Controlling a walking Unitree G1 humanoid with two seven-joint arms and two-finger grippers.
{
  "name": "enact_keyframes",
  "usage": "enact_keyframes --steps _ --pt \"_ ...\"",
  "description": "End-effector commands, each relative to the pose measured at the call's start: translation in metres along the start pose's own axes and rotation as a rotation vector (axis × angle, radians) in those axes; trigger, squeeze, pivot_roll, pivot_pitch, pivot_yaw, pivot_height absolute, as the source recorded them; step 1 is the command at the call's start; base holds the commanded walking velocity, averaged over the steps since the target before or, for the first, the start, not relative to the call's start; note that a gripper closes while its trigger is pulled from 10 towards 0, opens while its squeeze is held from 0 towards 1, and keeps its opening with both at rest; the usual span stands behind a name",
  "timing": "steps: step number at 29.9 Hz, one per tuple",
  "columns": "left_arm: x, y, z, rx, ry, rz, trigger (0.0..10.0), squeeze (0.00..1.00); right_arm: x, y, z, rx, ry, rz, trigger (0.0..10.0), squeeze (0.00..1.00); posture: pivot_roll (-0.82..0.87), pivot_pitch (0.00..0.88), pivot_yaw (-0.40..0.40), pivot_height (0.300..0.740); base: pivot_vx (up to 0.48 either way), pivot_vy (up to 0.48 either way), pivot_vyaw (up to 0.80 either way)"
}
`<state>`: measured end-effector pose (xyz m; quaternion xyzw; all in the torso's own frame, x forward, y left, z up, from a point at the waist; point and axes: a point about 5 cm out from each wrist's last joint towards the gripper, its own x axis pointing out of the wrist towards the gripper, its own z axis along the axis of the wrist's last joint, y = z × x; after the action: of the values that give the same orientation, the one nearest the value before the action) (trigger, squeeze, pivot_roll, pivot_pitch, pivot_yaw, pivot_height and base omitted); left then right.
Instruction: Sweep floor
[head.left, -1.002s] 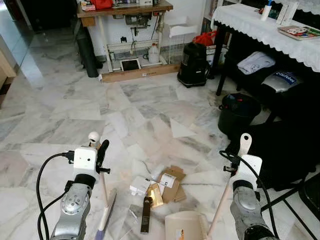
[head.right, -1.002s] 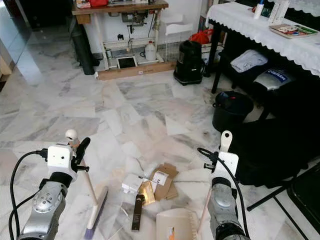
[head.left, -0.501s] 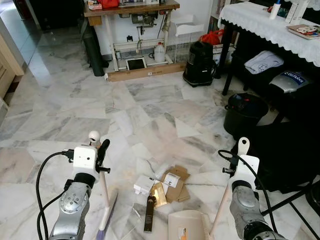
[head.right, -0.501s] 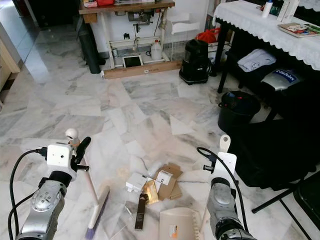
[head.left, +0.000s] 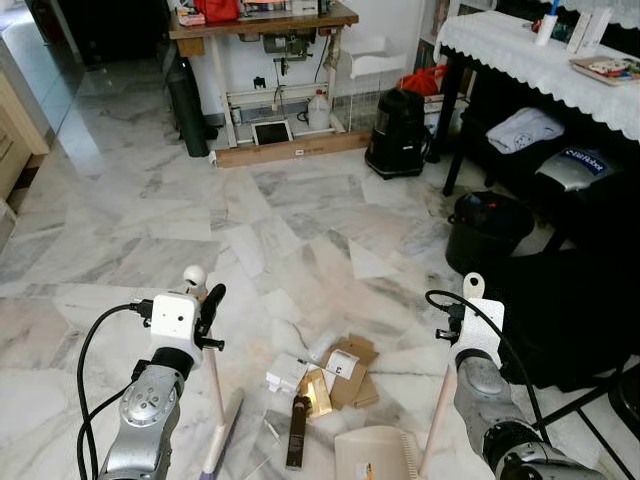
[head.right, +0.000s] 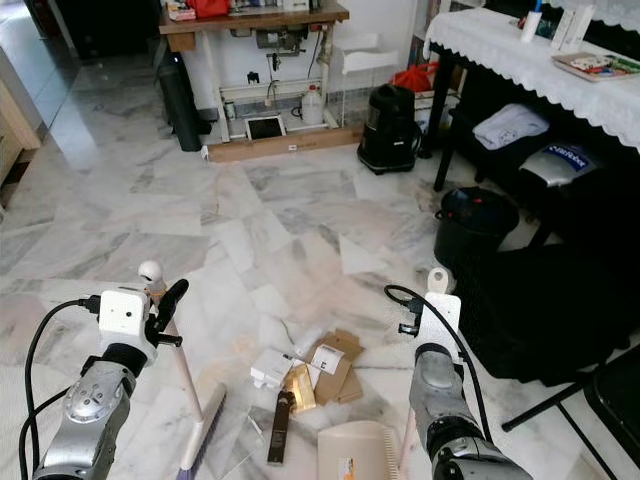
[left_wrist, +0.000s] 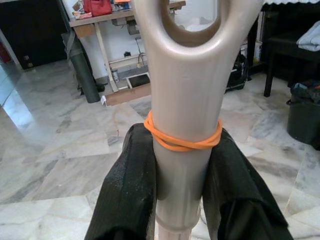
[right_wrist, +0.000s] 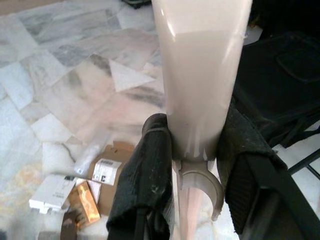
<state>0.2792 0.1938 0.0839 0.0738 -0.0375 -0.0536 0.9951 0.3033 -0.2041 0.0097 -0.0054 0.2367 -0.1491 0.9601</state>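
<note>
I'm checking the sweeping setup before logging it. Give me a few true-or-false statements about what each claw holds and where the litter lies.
1. The left claw grips the broom handle. True.
2. An orange rubber band circles that handle. True.
3. The right claw is open and holds nothing. False: it is shut on the dustpan handle.
4. The cardboard scraps lie inside the dustpan. False: they lie on the floor just beyond it.
5. The black bin lies tipped over. False: it stands upright.

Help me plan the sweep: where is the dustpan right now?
The dustpan sits on the floor low in the head views, just right of the litter pile, its handle held by the right pincer.
</note>
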Motion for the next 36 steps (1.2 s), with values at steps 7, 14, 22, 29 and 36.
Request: enact_keyframes --steps 7,14,22,29,36 --pt "0.007 -0.003 0.011 0.0 -0.043 -0.022 10.0 0.0 -0.011 -0.004 -0.045 -0.008 0.252 0.003 10.0 0.0 0.11 0.0 0.027 0.74 0.0 0.0 0.0" --pt "0.008 -0.004 0.011 -0.003 -0.046 -0.016 10.0 0.0 -0.005 -0.001 -0.019 0.061 0.072 -0.003 10.0 0.0 0.1 0.0 0.024 0.74 0.0 0.0 0.0" --pt "0.011 -0.005 0.013 -0.007 -0.058 -0.016 10.0 0.0 -0.004 -0.002 -0.001 0.087 -0.082 -0.005 10.0 0.0 0.1 0.0 0.019 0.74 0.0 0.0 0.0" --pt "0.011 -0.005 0.013 -0.009 -0.059 -0.014 10.0 0.0 -0.006 -0.002 0.002 0.109 -0.137 0.014 10.0 0.0 0.1 0.0 0.017 0.74 0.0 0.0 0.0" --pt "0.012 -0.005 0.013 -0.012 -0.062 -0.015 10.0 0.0 -0.006 0.001 0.013 0.129 -0.21 0.04 10.0 0.0 0.1 0.0 0.016 0.74 0.0 0.0 0.0"
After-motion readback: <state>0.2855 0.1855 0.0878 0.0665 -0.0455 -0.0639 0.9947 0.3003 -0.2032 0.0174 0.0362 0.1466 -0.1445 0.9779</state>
